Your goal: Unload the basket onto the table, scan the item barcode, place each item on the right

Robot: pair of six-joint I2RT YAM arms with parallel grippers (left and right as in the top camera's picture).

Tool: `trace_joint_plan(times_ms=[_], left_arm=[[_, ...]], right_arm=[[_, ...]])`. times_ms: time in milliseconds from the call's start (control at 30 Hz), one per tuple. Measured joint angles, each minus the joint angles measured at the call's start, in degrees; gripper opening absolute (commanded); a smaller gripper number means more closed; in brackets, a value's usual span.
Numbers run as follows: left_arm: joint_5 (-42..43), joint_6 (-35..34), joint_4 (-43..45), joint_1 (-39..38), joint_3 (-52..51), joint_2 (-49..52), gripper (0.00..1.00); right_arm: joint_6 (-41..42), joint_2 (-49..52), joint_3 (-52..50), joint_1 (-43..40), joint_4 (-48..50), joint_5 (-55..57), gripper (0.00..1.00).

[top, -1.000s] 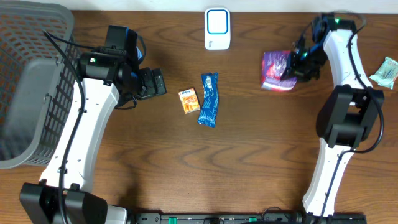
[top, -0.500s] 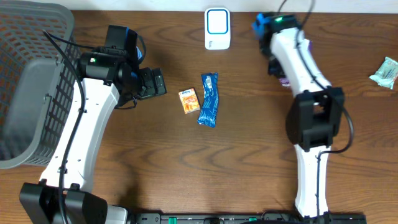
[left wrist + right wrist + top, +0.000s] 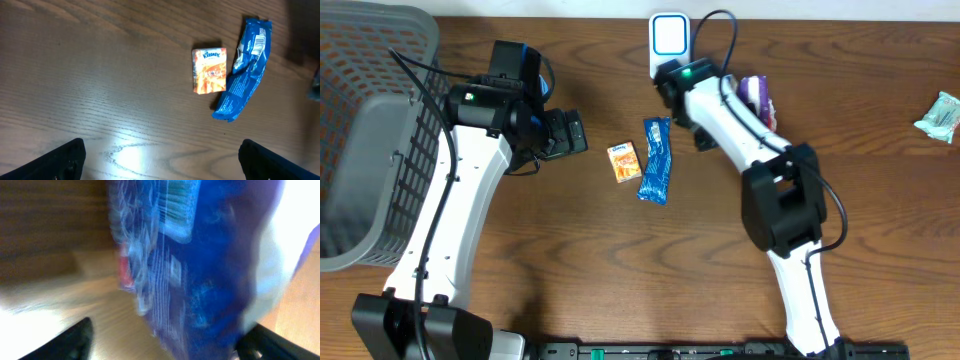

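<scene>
A grey plastic mesh basket [image 3: 412, 150] stands at the left edge of the dark brown wood-grain counter [image 3: 620, 260], and its inside shows a smooth grey bottom. Mid-counter lie a small orange tissue pack [image 3: 210, 70] and, just beside it on its right, a long blue foil wrapper [image 3: 243, 75], close together but not touching. At the far edge stands a white scanner with a blue-rimmed window [image 3: 670, 45]. At the right edge of the counter lies a pale green packet [image 3: 940, 115], well apart from the rest. The item to be scanned, a glossy purple and blue packet [image 3: 757, 97], sits to the right of the scanner, partly hidden behind the right arm. The right wrist view is filled with it, badly smeared. The right pincer [image 3: 171, 341] has its fingers wide apart, the left one clear of the packet. The left pincer [image 3: 165, 160] is spread wide over bare wood, short of the tissue pack. "Kleenex" reads on the orange pack. The white label on the blue wrapper and the striped panel on the purple packet are too blurred to read.
</scene>
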Motion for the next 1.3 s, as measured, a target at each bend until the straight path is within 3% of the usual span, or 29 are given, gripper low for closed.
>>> trace_joint_plan(times_ms=[167, 333, 633, 833, 1133, 1200, 1233, 1300], left_arm=[[-0.02, -0.02, 0.00, -0.02, 0.00, 0.00, 0.98], [-0.02, 0.00, 0.00, -0.02, 0.00, 0.00, 0.98], [0.00, 0.00, -0.02, 0.00, 0.00, 0.00, 0.98], [0.00, 0.00, 0.00, -0.02, 0.00, 0.00, 0.98], [0.00, 0.00, 0.00, -0.02, 0.00, 0.00, 0.98], [-0.02, 0.00, 0.00, 0.00, 0.00, 0.00, 0.98], [0.00, 0.00, 0.00, 0.00, 0.00, 0.00, 0.98], [0.00, 0.00, 0.00, -0.02, 0.00, 0.00, 0.98]], right_arm=[[-0.20, 0.02, 3.26, 2.91, -2.40, -2.78, 0.99], [-2.32, 0.02, 13.92, 1.86, -5.68, -9.51, 0.99], [-13.29, -0.04, 30.49, -10.73, -10.51, -32.15, 0.96], [-19.63, -0.04, 26.56, -20.48, -8.83, -44.98, 0.88], [-25.27, -0.02, 5.86, -24.02, 5.62, -58.84, 0.87], [-26.16, -0.02, 1.84, -23.96, 9.11, -60.96, 0.78], [-26.71, -0.02, 0.00, -23.91, 10.71, -61.70, 0.67], [-27.30, -0.02, -2.97, -23.85, 13.03, -63.41, 0.35]])
